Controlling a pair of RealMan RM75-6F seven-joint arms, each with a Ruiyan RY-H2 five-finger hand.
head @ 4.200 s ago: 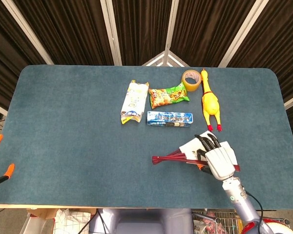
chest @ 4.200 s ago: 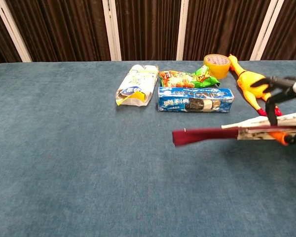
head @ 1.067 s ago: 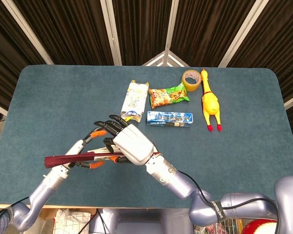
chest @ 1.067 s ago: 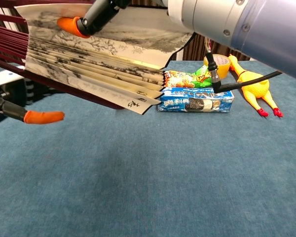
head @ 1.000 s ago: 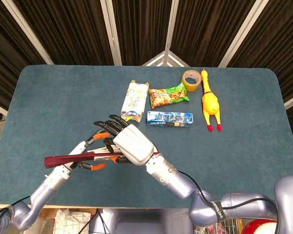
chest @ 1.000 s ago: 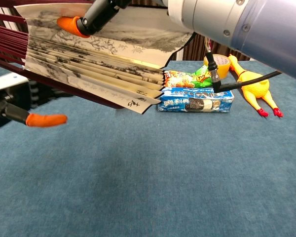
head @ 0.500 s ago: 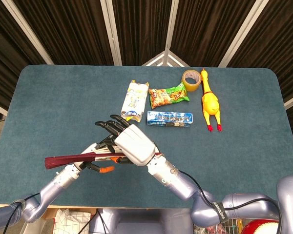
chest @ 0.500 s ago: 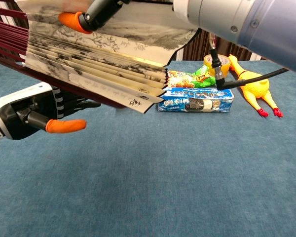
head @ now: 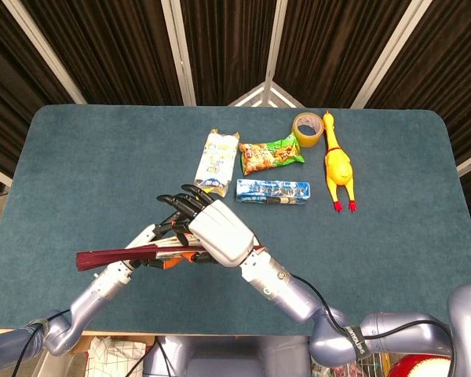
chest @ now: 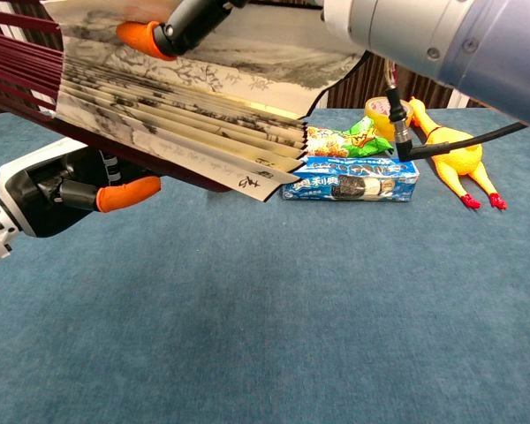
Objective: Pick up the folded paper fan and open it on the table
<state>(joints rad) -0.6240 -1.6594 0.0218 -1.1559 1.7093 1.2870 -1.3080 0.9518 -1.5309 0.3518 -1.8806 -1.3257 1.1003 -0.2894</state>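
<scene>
The paper fan (chest: 185, 97), dark red ribs and ink-painted paper, is partly spread and held in the air over the table's front left. From the head view it shows edge-on as a thin maroon strip (head: 118, 254). My right hand (head: 220, 234) grips its upper part; in the chest view the right hand (chest: 181, 26) shows at the top with an orange fingertip on the paper. My left hand (chest: 57, 190) sits just under the fan, its thumb below the lowest rib and its fingers rising behind it. The left hand (head: 163, 236) is mostly hidden under the right one in the head view.
On the blue table (head: 78, 173) at the back middle lie a white and yellow pack (head: 216, 165), a green snack bag (head: 271, 155), a blue cookie box (head: 272, 191), a tape roll (head: 306, 128) and a yellow rubber chicken (head: 337, 163).
The fan was lifted from the right, carried left and partly spread. Over the last second my left hand has moved to the fan's lower rib.
</scene>
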